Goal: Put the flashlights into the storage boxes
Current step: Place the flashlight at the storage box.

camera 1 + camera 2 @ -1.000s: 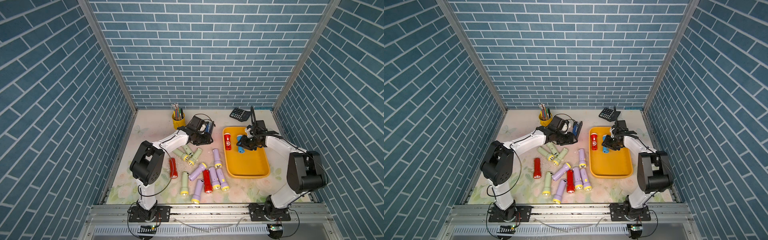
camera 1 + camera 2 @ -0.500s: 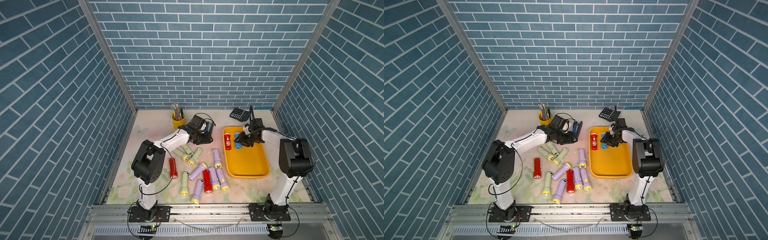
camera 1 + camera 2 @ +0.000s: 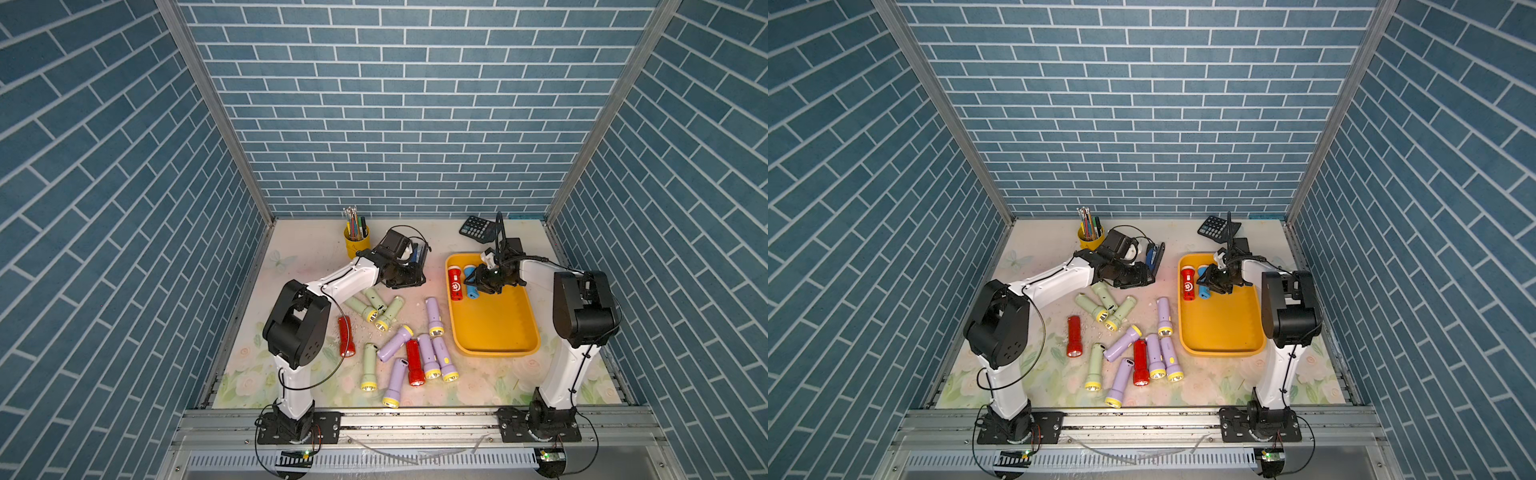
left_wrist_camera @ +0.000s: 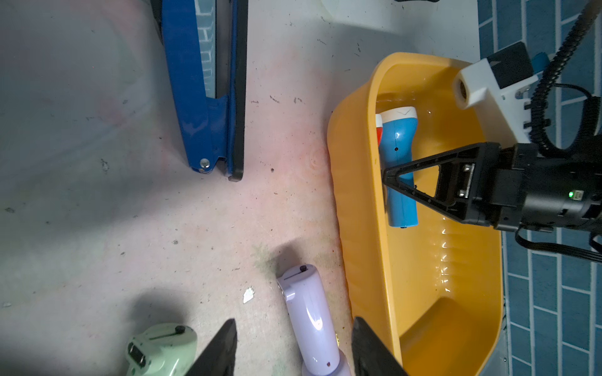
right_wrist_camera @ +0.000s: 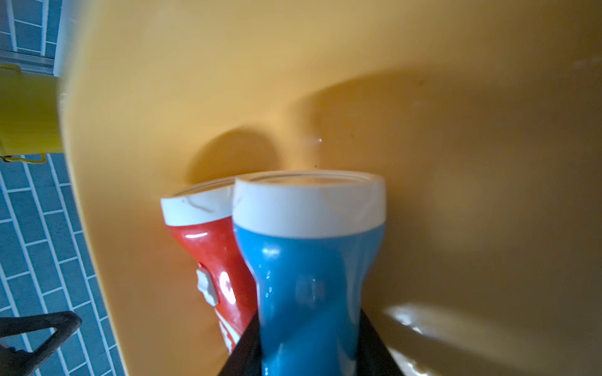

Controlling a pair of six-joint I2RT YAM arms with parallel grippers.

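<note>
Stretching under both arms is a scuffed, pale floral tabletop (image 3: 291,257), and blue brick-patterned walls (image 3: 395,124) are closing it in on 3 sides. The right gripper (image 3: 478,286) is clamping the blue flashlight (image 3: 471,283) inside the orange tray (image 3: 494,332), beside 1 red flashlight (image 3: 455,284). The left gripper (image 4: 293,328) is hovering with fingers apart, gripping nothing, while 11 loose flashlights (image 3: 399,336) are lying scattered across the tabletop.

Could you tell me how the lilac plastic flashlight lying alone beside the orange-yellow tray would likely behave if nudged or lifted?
Lying on its round barrel, the lilac plastic flashlight would probably roll under a sideways nudge. Its shell shines in the left wrist view, so it may slip in the left claw. It looks rigid, probably light.
</note>
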